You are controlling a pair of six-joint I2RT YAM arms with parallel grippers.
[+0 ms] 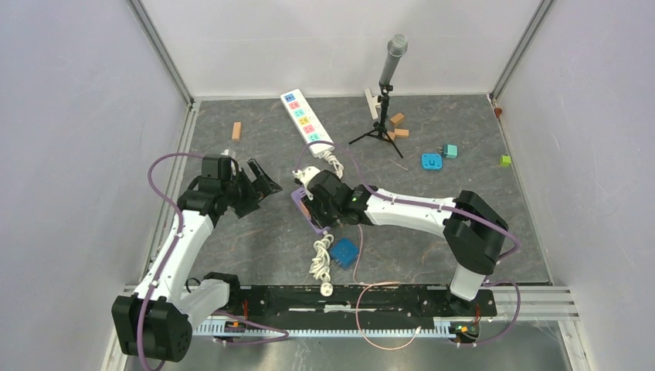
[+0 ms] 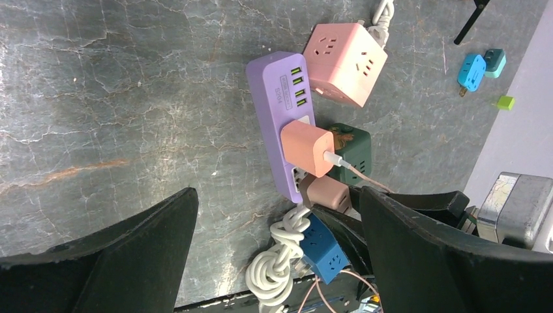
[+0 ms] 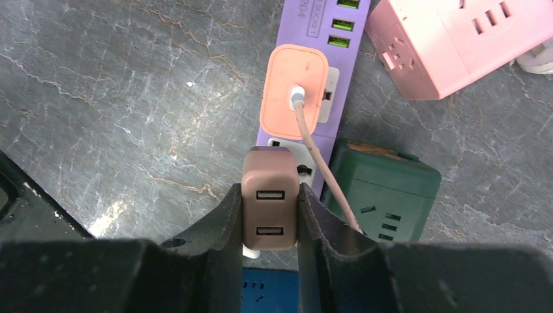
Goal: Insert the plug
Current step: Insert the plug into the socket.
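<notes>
A: Entry one, the plug?
B: Plug (image 3: 269,173): dusty-pink block, two USB slots on its face. It stands at a socket of the purple power strip (image 2: 270,111), just beside a peach charger (image 3: 293,91) seated there.
A: Setting?
B: Pale walls (image 1: 332,39); grey marbled worktop (image 1: 402,247).
A: Grippers?
B: Left gripper (image 2: 279,195): spread wide, holding nothing. Right gripper (image 3: 270,208): clamped on the plug's sides.

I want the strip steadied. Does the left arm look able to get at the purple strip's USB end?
Probably yes: the open left gripper hovers beside the purple strip, bare table between; the right gripper holds the brown plug at the other end.
</notes>
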